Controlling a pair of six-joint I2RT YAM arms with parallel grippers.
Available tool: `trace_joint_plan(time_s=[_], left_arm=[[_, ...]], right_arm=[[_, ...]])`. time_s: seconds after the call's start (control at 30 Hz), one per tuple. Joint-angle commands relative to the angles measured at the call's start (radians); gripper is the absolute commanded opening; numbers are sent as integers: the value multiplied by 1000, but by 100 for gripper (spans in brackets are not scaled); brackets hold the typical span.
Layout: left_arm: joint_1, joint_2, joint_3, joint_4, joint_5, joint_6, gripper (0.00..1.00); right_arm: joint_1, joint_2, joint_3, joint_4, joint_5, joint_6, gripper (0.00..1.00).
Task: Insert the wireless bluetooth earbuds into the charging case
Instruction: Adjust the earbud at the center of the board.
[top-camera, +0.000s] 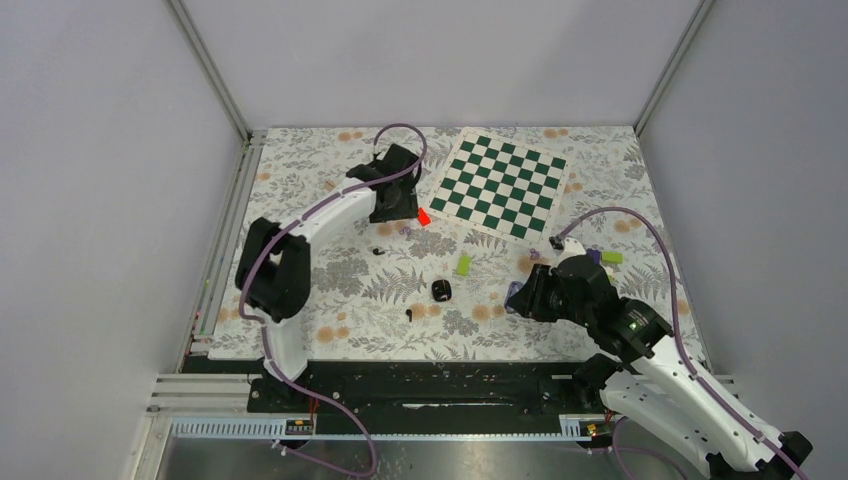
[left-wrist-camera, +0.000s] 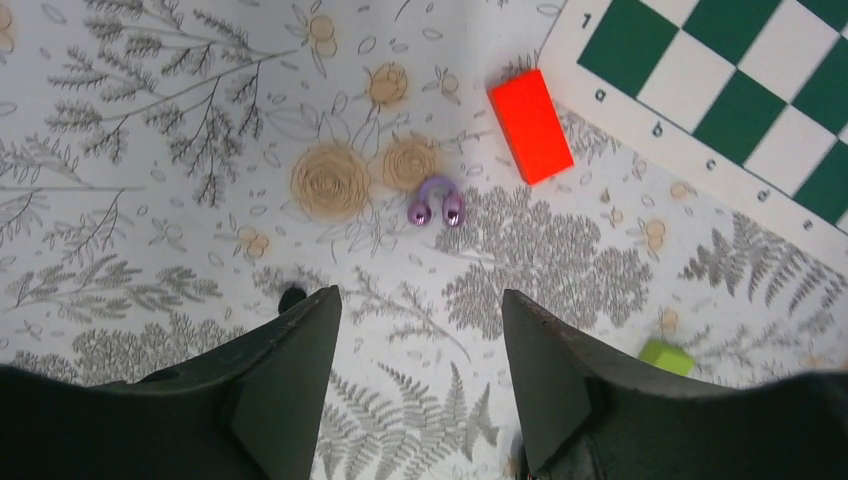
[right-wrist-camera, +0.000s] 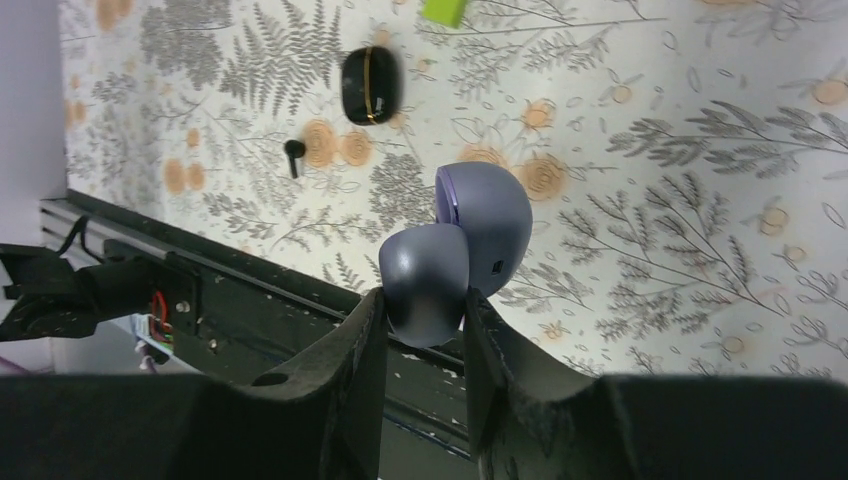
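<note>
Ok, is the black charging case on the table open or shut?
Shut: the charging case lies as one closed black pebble, only a thin gold seam showing, no sockets visible.

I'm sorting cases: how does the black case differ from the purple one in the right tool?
The black case is glossy with a gold line; the purple case is matte. The black case lies on the table; the purple case is hinged open, pinched in the right tool. Both are small, rounded.

The lilac charging case (right-wrist-camera: 480, 225), hinged open, sits clamped in the right gripper (right-wrist-camera: 422, 300). Two lilac earbuds (left-wrist-camera: 436, 203) lie apart on the bench (left-wrist-camera: 150, 200).
</note>
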Motion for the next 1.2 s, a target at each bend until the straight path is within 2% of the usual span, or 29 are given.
trace_joint_plan(time_s=[0.0,0.17,0.43,0.7,0.93,1.17], left_arm=[[-1,125,157,-21,-60,26,60],[-13,241,266,-79,-78,26,50],[-24,301,281,-103,-84,34,47],[-24,341,289,-104,-75,27,36],[-25,356,300,-104,-61,26,35],[-25,336,288,-105,-58,22,22]], right_arm=[[-4,-15,57,-91,84,8,0],[-3,-44,65,-89,96,15,0],[-3,-49,73,-86,74,30,0],[-4,-59,73,-89,71,30,0],[-5,-69,66,-107,70,30,0],[-4,-74,58,-108,71,33,0]])
